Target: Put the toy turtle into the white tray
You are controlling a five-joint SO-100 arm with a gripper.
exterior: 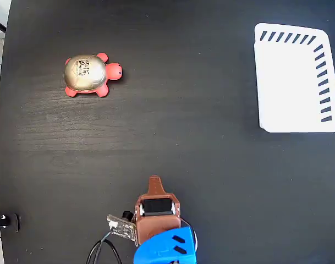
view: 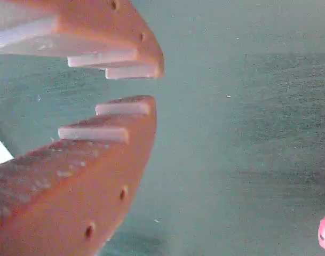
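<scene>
Tool (view: pixel 154 88) empty, tips parted by a narrow gap; nothing picked up yet.
Toy turtle (exterior: pixel 90 75) sits on the dark desk (exterior: pixel 178 126) at 10 o'clock in the fixed view, head toward 3; white tray (exterior: pixel 294 82) empty at 2 o'clock, well apart. Tool at 6 o'clock, away from both. Approach, grasp, carry and drop all remain.

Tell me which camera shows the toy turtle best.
The fixed view: the whole toy turtle lies in sight from above, shell, red head and legs, on the dark table. The wrist view catches only a red sliver at its lower right edge, past the gripper.
</scene>
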